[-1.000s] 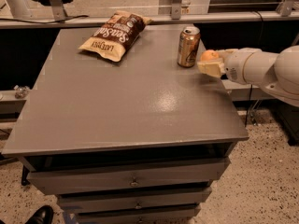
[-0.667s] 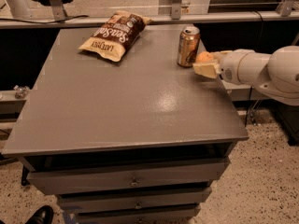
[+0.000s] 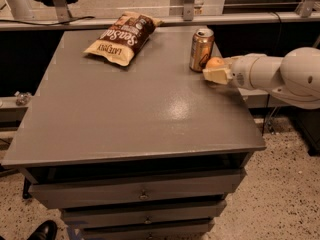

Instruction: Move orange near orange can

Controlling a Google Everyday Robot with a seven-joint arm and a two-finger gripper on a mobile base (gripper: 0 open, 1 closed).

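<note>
Camera view, the only one.

- Counter [image 3: 125, 114]: grey top, drawers below.
- Orange can [image 3: 201, 49]: upright, at about 1 o'clock on the counter, near the far right corner.
- Chip bag [image 3: 122, 36]: lying flat at about 11 o'clock, well apart from the can. Not part of the job.
- Claw [image 3: 214, 71]: reaches in from 3 o'clock on a white arm [image 3: 280, 76], over the counter's right edge. It is opening around the orange [image 3: 215, 62], whose top shows above the pale fingers.
- The orange sits just beside the can, at about 4 o'clock from it. Touching or a sliver apart: cannot tell. Whether the fruit rests on the counter or hangs just above it: also cannot tell.

Progress, my reading: the carry looks all but finished, since the fruit is already next to the can. What remains is to finish letting go and draw the claw back toward 3 o'clock without knocking the can or rolling the orange off the near edge.
</note>
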